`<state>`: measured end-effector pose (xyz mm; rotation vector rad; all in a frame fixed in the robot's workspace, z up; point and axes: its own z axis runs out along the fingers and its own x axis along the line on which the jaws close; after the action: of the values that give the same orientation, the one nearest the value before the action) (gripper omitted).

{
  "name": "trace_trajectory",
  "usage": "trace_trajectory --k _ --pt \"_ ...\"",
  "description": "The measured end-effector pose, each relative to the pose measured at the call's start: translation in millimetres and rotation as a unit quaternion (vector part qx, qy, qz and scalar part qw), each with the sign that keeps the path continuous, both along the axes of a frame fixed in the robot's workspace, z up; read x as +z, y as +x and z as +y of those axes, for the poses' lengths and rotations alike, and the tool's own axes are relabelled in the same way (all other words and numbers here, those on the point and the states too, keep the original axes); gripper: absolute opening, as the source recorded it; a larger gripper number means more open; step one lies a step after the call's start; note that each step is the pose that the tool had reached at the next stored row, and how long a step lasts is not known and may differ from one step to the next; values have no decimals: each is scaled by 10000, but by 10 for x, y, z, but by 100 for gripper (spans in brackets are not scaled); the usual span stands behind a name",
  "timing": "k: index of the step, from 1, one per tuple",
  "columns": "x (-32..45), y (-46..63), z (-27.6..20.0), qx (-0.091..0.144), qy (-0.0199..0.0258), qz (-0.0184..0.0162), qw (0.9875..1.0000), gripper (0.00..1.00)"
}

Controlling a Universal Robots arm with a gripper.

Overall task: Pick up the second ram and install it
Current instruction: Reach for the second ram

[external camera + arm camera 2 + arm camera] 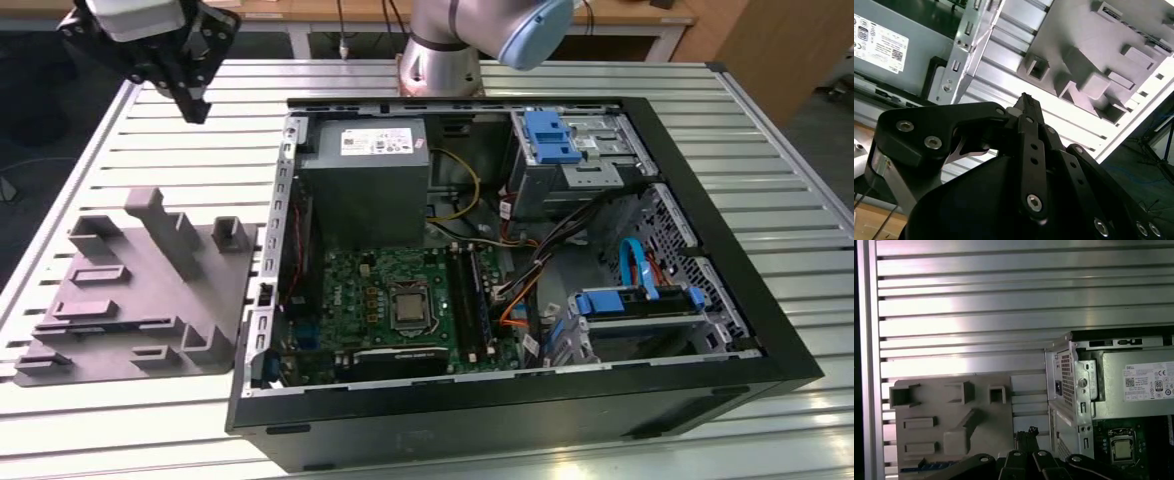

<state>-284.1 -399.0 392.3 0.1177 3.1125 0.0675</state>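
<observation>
1. The second ram is seen in the first wrist view as a thin blue strip lying flat in the grey fixture, at the fixture's lower edge; part of it is hidden behind the gripper's black links.
2. The gripper is held above the far corner of the table at the exterior view's left, well apart from the ram.
3. In both wrist views its jaws are brought together at the tips, and nothing is gripped between them.
4. The fixture is set on the slatted table just beside the open computer case, on the exterior view's left of it.
5. Inside the case, the green motherboard is laid nearer than the grey power-supply box.
</observation>
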Motion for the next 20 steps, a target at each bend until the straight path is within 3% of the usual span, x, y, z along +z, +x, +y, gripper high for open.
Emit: trace_trajectory --k 20 --pt "-27 -779 0 0 0 0 10000 11"
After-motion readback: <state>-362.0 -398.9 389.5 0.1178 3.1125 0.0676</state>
